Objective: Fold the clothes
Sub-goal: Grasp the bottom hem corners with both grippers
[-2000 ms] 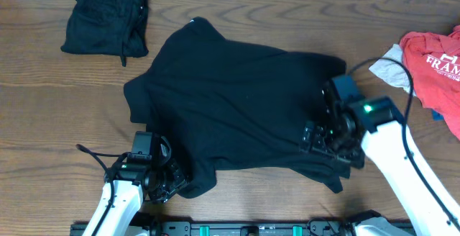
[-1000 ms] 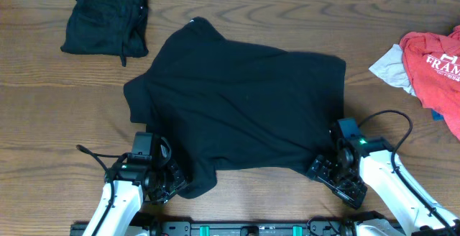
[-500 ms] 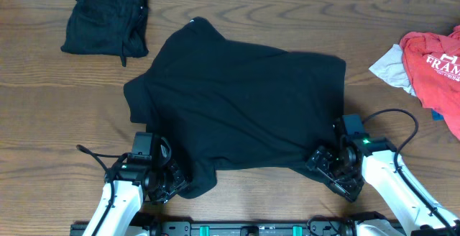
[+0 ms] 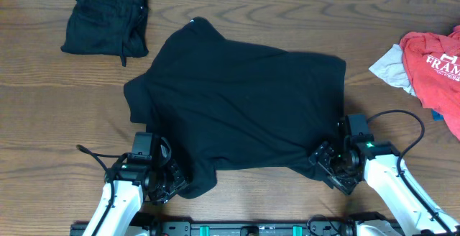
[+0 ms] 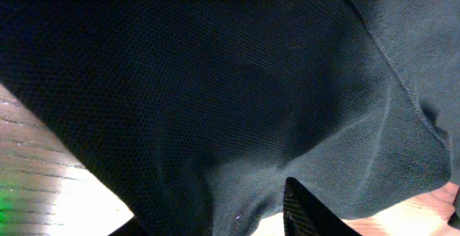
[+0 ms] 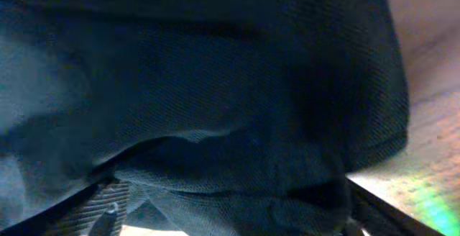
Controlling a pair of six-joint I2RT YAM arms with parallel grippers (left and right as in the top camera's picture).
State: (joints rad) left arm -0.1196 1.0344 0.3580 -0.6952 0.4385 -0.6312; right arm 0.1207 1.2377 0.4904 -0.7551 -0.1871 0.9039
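Note:
A black shirt point(image 4: 237, 99) lies spread flat across the middle of the table. My left gripper point(image 4: 172, 185) is at its near left hem corner, part open, with the black fabric point(image 5: 215, 121) at its fingers. My right gripper point(image 4: 325, 165) is at the near right hem corner. Its fingers are apart, with the folded hem point(image 6: 237, 185) lying between them. In both wrist views the shirt fills almost the whole frame, with the fingertips only at the bottom edge.
A folded black garment point(image 4: 106, 16) lies at the far left. A red printed shirt point(image 4: 435, 63) and a grey-white cloth point(image 4: 392, 67) are piled at the right edge. Bare wood table point(image 4: 57, 106) shows left of the shirt.
My right arm has drawn back off the shirt to the near right corner and then edged in onto the hem. The right fabric still lies on the table. The left arm has not moved.

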